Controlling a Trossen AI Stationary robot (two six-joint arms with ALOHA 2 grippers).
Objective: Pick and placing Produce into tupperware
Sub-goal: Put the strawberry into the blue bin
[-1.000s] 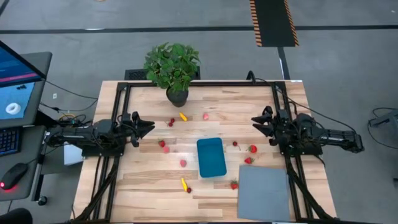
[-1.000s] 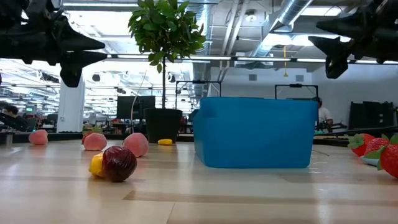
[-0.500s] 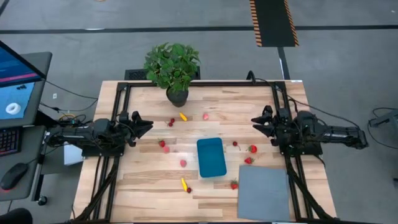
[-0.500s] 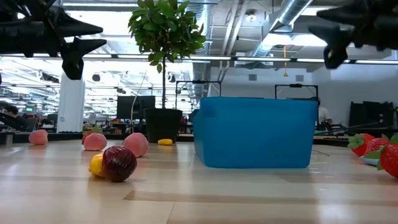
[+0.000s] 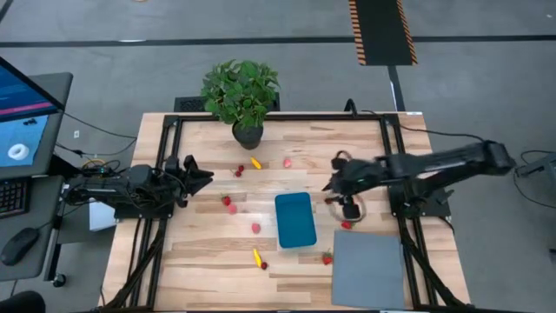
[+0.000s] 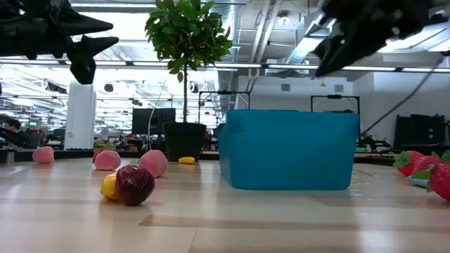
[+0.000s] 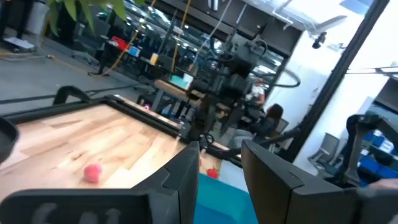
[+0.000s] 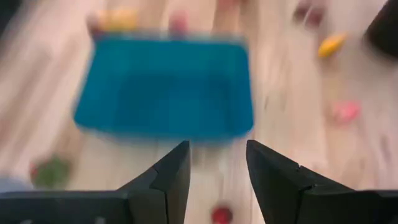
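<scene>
The teal-blue tupperware tub (image 5: 295, 219) stands flat on the wooden table, near its middle. Small red, pink and yellow produce pieces lie scattered around it, for instance a red one (image 5: 227, 200), a yellow one (image 5: 257, 256) and a strawberry (image 5: 327, 258). My right gripper (image 5: 330, 185) is open and reaches out above the table just right of the tub. In its wrist view it is tipped down toward the tub (image 8: 165, 87), with a small red piece (image 8: 221, 214) between its fingers' line. My left gripper (image 5: 205, 176) is open and hovers at the left side, holding nothing.
A potted green plant (image 5: 241, 97) stands at the far edge. A grey mat (image 5: 369, 269) lies at the near right corner. Dark frame rails run along the table's left and right sides. In the low view a dark red piece (image 6: 133, 184) lies nearest.
My right arm has swung out from the table's right edge toward the middle, stretching over the produce right of the tub, with its gripper tipped downward. It stays open. Nothing on the table has moved.
</scene>
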